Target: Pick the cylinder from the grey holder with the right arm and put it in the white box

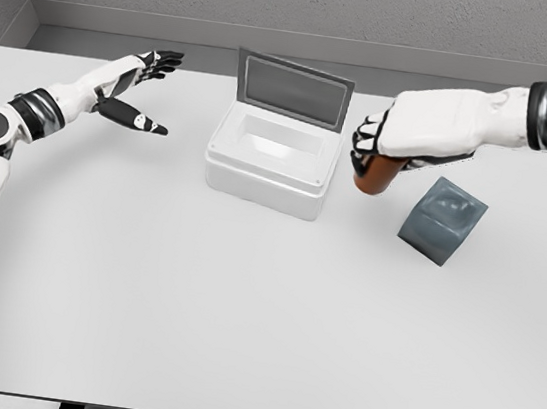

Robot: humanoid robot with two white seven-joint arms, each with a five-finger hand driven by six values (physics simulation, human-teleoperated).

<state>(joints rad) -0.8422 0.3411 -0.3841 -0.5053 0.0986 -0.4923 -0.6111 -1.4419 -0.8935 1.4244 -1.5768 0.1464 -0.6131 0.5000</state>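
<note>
An orange-brown cylinder (375,174) hangs in my right hand (382,148), whose fingers are curled around its top. It is lifted clear of the grey holder (442,220), a tilted dark grey block at the right, and sits just right of the white box (271,160). The box stands open at the table's middle back, its grey lid (293,88) raised behind it. My left hand (146,87) hovers over the table's far left with fingers spread and nothing in it.
The white table (241,301) stretches wide in front of the box and holder. A grey wall runs along its back edge.
</note>
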